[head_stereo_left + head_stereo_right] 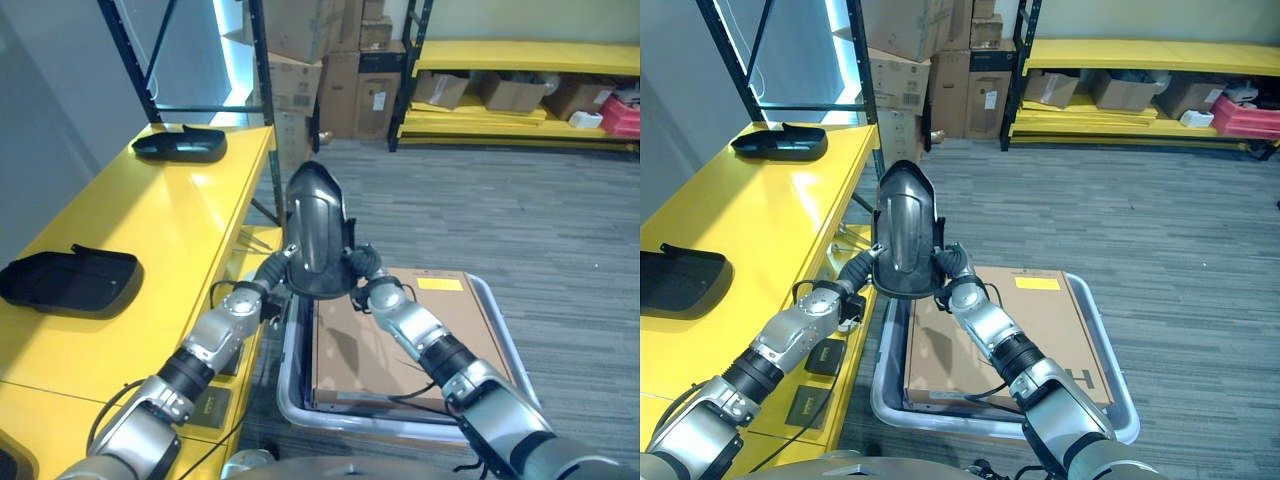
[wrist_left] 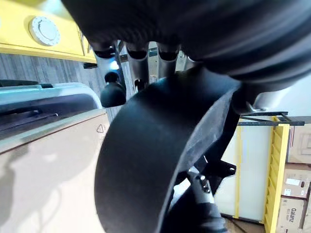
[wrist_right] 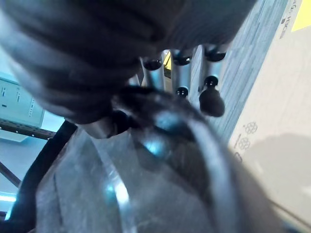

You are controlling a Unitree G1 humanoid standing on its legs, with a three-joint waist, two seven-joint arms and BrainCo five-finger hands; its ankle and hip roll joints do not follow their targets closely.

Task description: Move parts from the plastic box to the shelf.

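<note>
Two parts already lie on the yellow shelf (image 1: 170,215): one black housing (image 1: 181,144) near its far edge, another (image 1: 70,282) near its left edge, well apart. A third part (image 1: 315,232), a glossy black curved shell with a moulded rim, is held upright in the air between the left hand (image 1: 279,272) and right hand (image 1: 360,268), above the box's far left corner and just beside the shelf's right edge. Each hand's fingers are curled onto the shell's rim (the wrist views show dark tips hooked over it). The grey plastic box (image 1: 497,318) shows a flat brown cardboard sheet (image 1: 400,345) inside; no further parts are visible on it. Judged remaining: swing the shell left and set it down on the smooth shelf.
</note>
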